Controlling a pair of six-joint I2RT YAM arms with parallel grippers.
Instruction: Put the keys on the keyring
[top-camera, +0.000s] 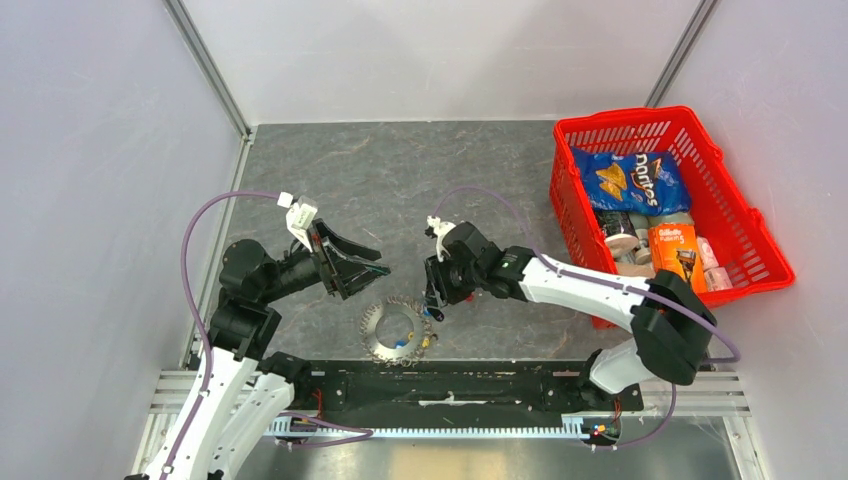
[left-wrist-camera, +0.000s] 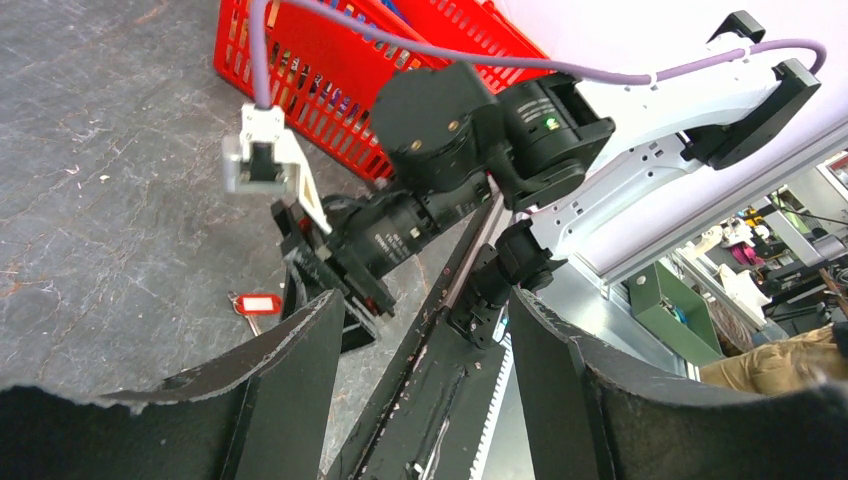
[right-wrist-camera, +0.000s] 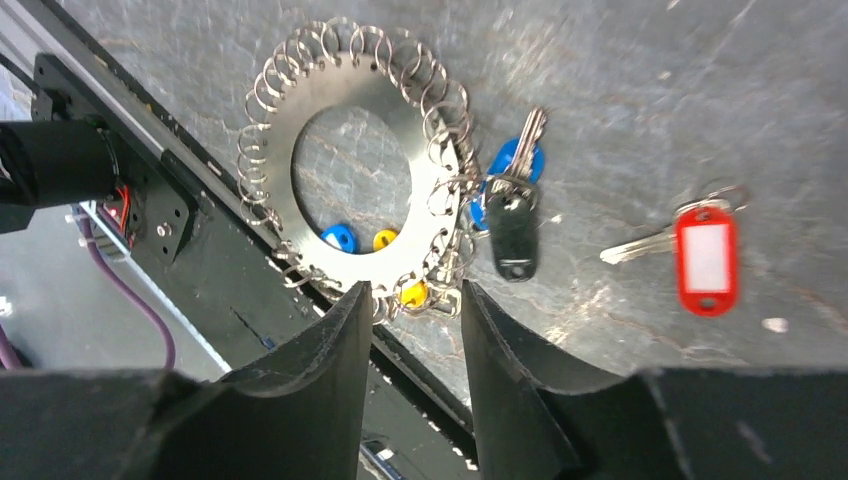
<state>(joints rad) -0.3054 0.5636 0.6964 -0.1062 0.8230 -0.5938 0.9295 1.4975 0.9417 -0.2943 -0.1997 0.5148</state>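
One keyring (right-wrist-camera: 340, 85) is lying flat with two blue tags (right-wrist-camera: 340, 238) and two yellow tags (right-wrist-camera: 385, 238); one red key (right-wrist-camera: 705, 255) is lying apart. Left gripper (left-wrist-camera: 425, 300) is gaping wide, right gripper (right-wrist-camera: 415, 300) narrower, both empty.

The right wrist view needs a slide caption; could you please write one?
Open right gripper by the keyring, a red-tagged key lying apart beside it.

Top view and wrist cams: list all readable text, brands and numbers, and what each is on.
"Doritos": on the blue chip bag in the red basket.
"Gillette": on the orange pack; the line under it is too small to read.
Other packs in the basket: labels too small to read.
White print on the black arm joints: too small to read.
Red key tag: white insert, no writing visible.
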